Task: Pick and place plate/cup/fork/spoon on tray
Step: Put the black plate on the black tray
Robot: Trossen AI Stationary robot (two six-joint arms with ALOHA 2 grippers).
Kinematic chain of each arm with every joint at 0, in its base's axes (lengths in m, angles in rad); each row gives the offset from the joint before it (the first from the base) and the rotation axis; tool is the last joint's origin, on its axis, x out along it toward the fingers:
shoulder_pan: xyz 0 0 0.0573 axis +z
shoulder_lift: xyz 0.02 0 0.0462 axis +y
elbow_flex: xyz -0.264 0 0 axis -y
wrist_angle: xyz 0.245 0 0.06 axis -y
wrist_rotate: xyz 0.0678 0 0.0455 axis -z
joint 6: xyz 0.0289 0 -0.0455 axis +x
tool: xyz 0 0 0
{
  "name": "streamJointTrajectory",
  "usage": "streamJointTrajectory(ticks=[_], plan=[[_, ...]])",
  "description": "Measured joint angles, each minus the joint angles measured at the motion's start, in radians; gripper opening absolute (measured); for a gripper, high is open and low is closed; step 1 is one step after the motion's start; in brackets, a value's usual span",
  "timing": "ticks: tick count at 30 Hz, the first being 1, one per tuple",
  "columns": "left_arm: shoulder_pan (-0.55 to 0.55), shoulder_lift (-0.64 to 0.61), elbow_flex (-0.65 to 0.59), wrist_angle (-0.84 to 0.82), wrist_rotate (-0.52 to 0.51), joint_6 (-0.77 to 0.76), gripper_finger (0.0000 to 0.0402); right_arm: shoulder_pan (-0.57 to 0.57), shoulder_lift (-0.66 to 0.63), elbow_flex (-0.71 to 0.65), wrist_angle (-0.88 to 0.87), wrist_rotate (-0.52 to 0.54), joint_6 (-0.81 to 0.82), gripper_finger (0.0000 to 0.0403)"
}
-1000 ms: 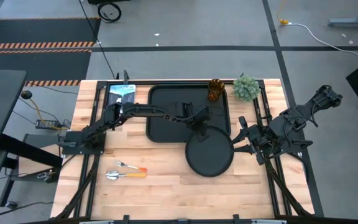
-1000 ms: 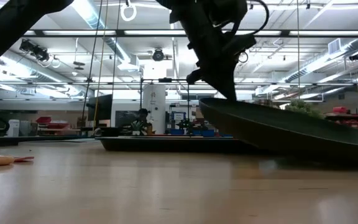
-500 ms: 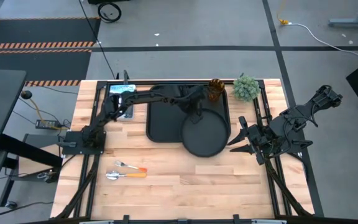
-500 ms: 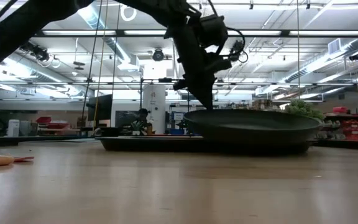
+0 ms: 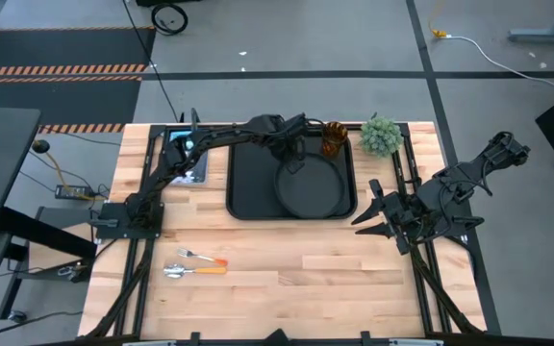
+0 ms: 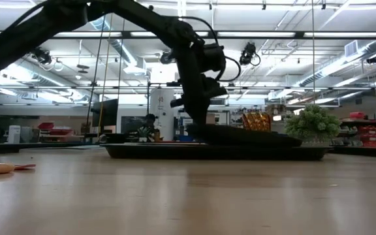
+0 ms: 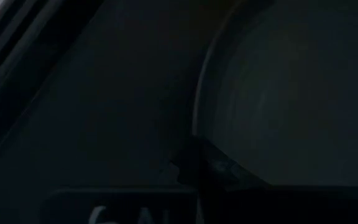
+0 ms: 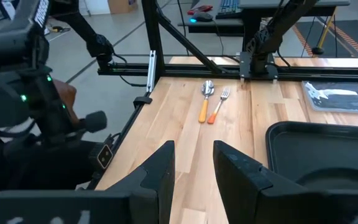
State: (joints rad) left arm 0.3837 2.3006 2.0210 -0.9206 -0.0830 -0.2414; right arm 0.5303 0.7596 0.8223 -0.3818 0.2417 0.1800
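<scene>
The round black plate [image 5: 310,190] lies within the black tray [image 5: 248,183], in its right half. My left gripper [image 5: 291,160] is shut on the plate's far-left rim. The amber cup [image 5: 333,138] stands at the tray's far right corner. The fork [image 5: 198,256] and spoon [image 5: 188,271], both with orange handles, lie side by side on the wood near the table's left front. My right gripper [image 8: 194,163] hangs open above the table's right side, touching nothing. My left gripper pinches the plate's raised rim [image 7: 197,127] at its far-left side, with a finger [image 7: 194,169] over the edge. It comes from above, slanting down. In the low view the plate [image 6: 247,136] tilts, its held side higher. Whether its other side touches the tray, I cannot tell.
A green potted plant [image 5: 381,135] stands just right of the cup, off the tray. A blue-white picture card [image 5: 187,149] lies left of the tray at the far edge. Bare wood spreads across the table's near half.
My left gripper has carried the plate from the wood by the tray's near right corner toward the far edge and down into the tray. The plate was slightly tipped and lifted at first, and is now low but still tipped, its held side higher.
</scene>
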Motion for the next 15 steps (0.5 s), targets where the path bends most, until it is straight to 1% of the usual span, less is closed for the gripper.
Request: streamJointTrajectory(ticks=[6, 12, 15], plan=[[-0.006, 0.015, 0.001, 0.086, -0.052, 0.029, 0.0, 0.0, 0.0, 0.0, 0.0, 0.003, -0.009, 0.0117], [-0.004, 0.017, 0.001, 0.097, -0.055, 0.031, 0.0001, 0.0, 0.0, 0.0, 0.006, 0.004, -0.015, 0.0117], [-0.007, 0.014, 0.001, 0.078, -0.055, 0.033, 0.0019, 0.0, 0.0, 0.0, 0.006, 0.003, -0.015, 0.0117]])
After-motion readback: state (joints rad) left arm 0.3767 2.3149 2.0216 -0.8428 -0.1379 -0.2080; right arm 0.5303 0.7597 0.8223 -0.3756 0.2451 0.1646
